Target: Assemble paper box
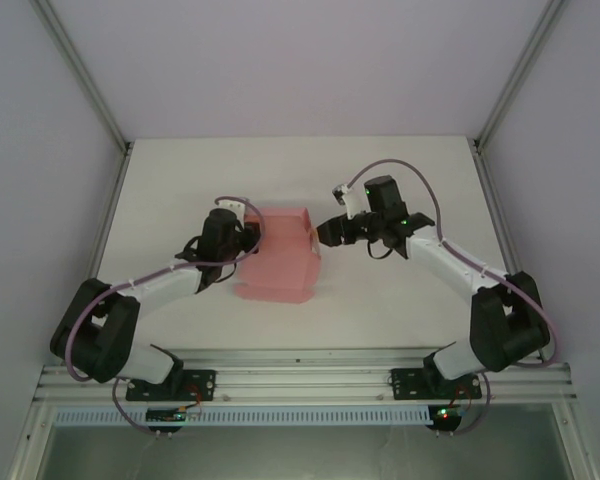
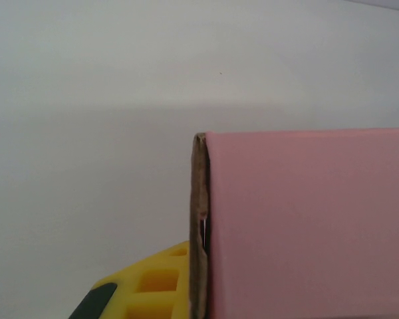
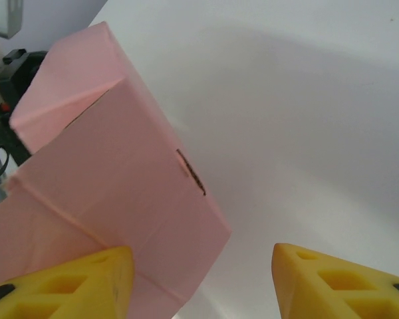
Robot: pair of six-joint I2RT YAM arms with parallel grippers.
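White table (image 1: 400, 180) forms the floor of a pale-walled cell with metal posts at the far corners. Near its middle sits the pink box (image 1: 280, 262), half folded: walls stand up at the far end, and a flat panel lies toward the arms.

The left claw (image 1: 248, 235) is at the box's left wall and is closed on it. From the left wrist, the wall's raw edge runs straight down against a yellow finger (image 2: 153, 286), and the other finger is hidden behind the pink card.

The right claw (image 1: 325, 232) is at the box's right side; from above I cannot tell whether it touches. From the right wrist its 2 yellow fingers (image 3: 73, 286) stand apart, open, holding nothing. One lies in front of the box, the other over bare table, and the box's near corner reaches toward the gap between them.
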